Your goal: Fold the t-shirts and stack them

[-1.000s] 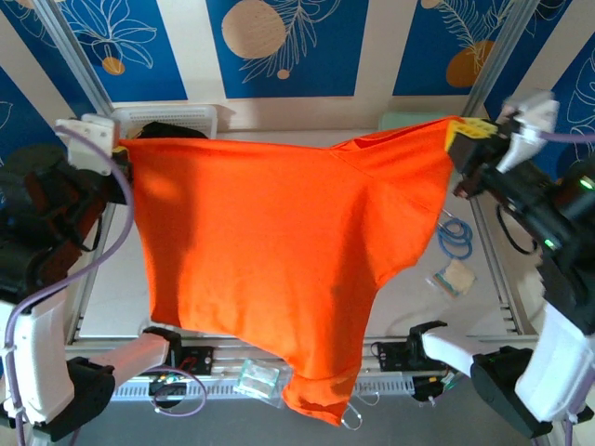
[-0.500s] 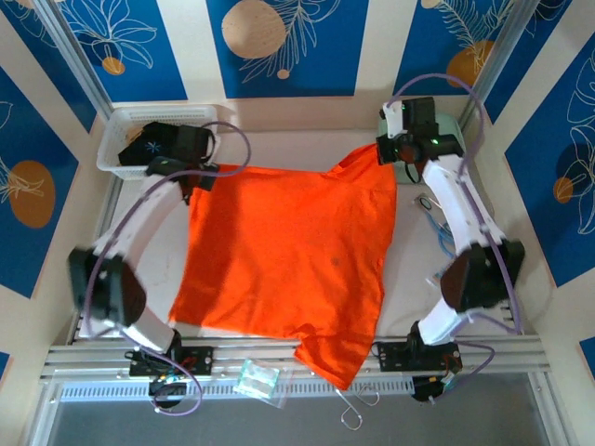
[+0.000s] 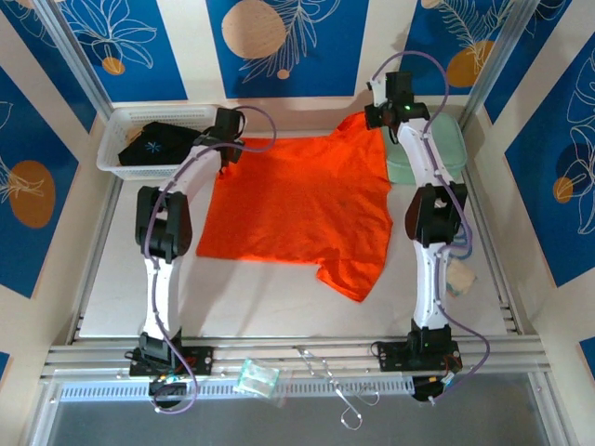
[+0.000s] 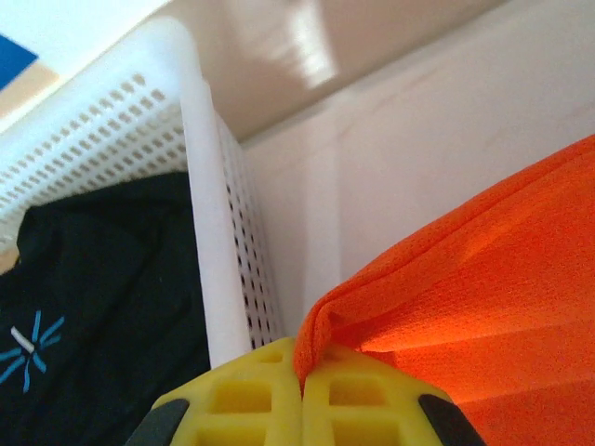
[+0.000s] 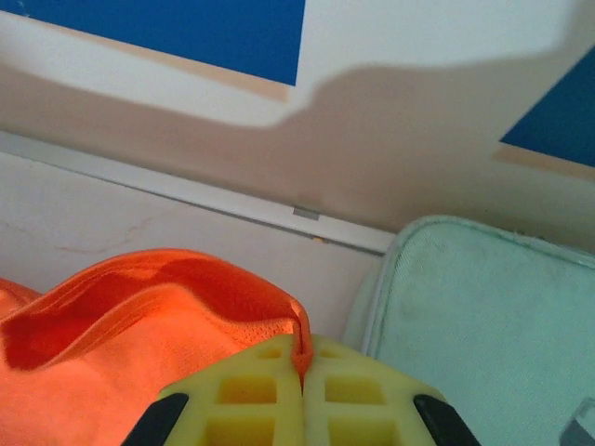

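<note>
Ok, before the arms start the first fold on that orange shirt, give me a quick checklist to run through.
1. Left tool shut on the far left corner of the orange t-shirt: ok.
2. Right tool shut on the far right corner: ok.
3. Shirt spread on the table, nothing past the near edge: ok.
4. Black t-shirt inside the basket, apart from the orange one: ok.
5. Held right corner free of the mint-green pad: ok.
</note>
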`<state>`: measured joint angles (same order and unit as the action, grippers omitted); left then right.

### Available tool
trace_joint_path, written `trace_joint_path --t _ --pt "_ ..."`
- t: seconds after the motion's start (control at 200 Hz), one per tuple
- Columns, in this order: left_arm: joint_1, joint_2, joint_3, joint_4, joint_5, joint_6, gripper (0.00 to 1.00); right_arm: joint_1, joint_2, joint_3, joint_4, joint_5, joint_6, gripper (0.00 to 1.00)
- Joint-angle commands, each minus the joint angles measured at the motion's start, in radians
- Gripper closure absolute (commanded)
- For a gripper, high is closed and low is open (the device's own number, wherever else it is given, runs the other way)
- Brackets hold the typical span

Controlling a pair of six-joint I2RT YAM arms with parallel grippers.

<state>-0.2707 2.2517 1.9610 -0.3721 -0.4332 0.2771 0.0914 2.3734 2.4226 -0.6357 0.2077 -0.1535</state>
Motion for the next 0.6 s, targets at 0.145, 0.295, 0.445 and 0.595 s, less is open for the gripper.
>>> trace_joint_path --t 0.145,0.295,0.445,0.595 --pt "0.005 0.023 -0.034 0.092 -0.075 0.090 1.00 0.024 -0.040 -0.059 -0.045 -0.048 0.013 1.00" --pt "0.005 -0.037 -0.137 0.169 -0.095 0.125 1.00 0.037 -0.210 -0.337 0.075 -0.054 0.026 1.00" --pt "0.006 -0.069 -0.199 0.204 -0.113 0.165 1.00 0.040 -0.376 -0.602 0.169 -0.070 0.059 1.00" --pt "0.005 -0.090 -0.249 0.236 -0.130 0.180 1.00 0.041 -0.480 -0.794 0.225 -0.082 0.095 1.00"
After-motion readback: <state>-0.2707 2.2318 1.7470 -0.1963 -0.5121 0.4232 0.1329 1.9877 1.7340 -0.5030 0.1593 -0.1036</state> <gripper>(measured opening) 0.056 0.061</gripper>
